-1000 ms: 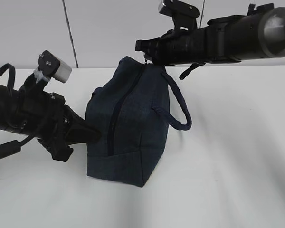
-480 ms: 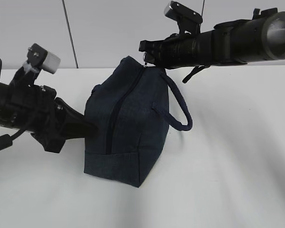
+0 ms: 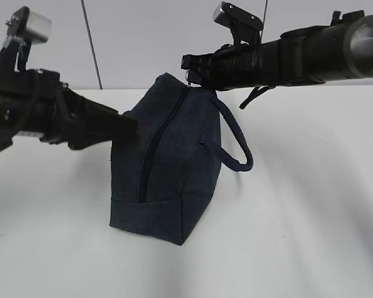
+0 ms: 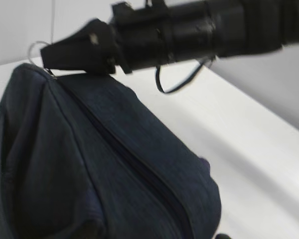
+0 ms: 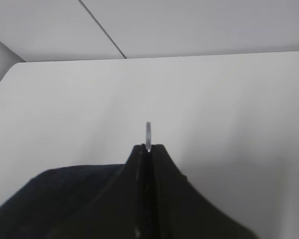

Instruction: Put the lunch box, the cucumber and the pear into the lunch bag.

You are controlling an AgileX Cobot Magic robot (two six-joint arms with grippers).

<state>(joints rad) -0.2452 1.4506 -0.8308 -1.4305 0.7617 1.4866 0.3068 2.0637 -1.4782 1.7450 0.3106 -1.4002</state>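
Note:
The lunch bag (image 3: 168, 167) is dark navy and stands on the white table, its long zipper running down the near face. My right gripper (image 3: 189, 71) is at the bag's top corner, shut on the silver ring pull (image 5: 148, 132); it also shows in the left wrist view (image 4: 50, 52). My left gripper (image 3: 130, 121) is level with the bag's upper left end and is open in front of it. In the left wrist view the bag (image 4: 89, 164) is beyond the jaws, with only dark finger ends at the bottom edge, wide apart. The lunch box, cucumber and pear are out of view.
The bag's loop handle (image 3: 236, 149) hangs off its right side. The white table (image 3: 298, 217) stretches to the right and front. A pale wall with a dark seam (image 3: 92, 43) stands behind.
My left arm has risen from the bag's lower left side to its upper left end. The bag shifted slightly left. The right gripper has held the ring pull throughout.

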